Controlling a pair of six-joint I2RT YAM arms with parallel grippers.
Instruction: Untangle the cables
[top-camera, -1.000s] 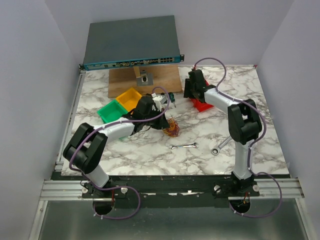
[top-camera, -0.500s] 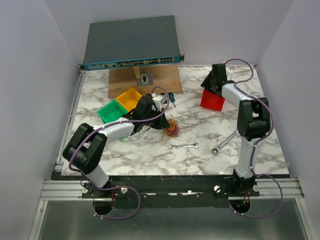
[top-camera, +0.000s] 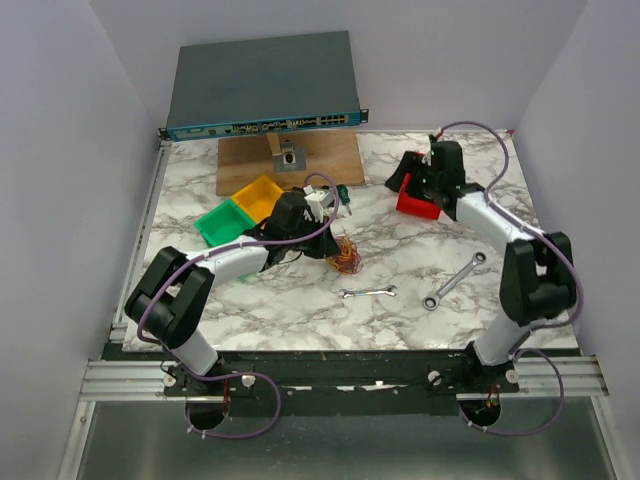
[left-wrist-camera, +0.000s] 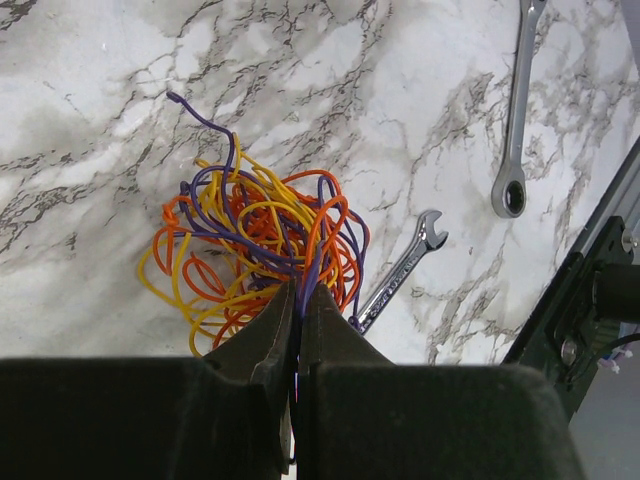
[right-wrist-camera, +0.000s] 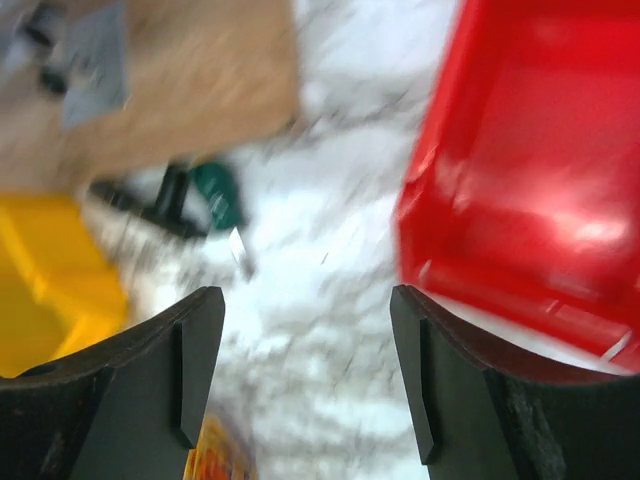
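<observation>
Two poses: left arm (top-camera: 235, 262) low, jaws pinching cables (left-wrist-camera: 255, 240); right arm (top-camera: 485, 218) outstretched, gaping.

A walled lab bench: marble tabletop (top-camera: 300, 322), network switch (top-camera: 262, 85), wrenches (top-camera: 368, 293), plastic bins (top-camera: 222, 222).

On the marble table (top-camera: 300, 305), the left gripper (top-camera: 332, 243) meets the cables (top-camera: 346, 254), an orange and yellow tangle near the middle. The right gripper (top-camera: 399, 182) hangs beside the red bin (top-camera: 418, 206), far right. A small wrench (top-camera: 368, 292) and a larger wrench (top-camera: 453, 280) lie nearer.
</observation>
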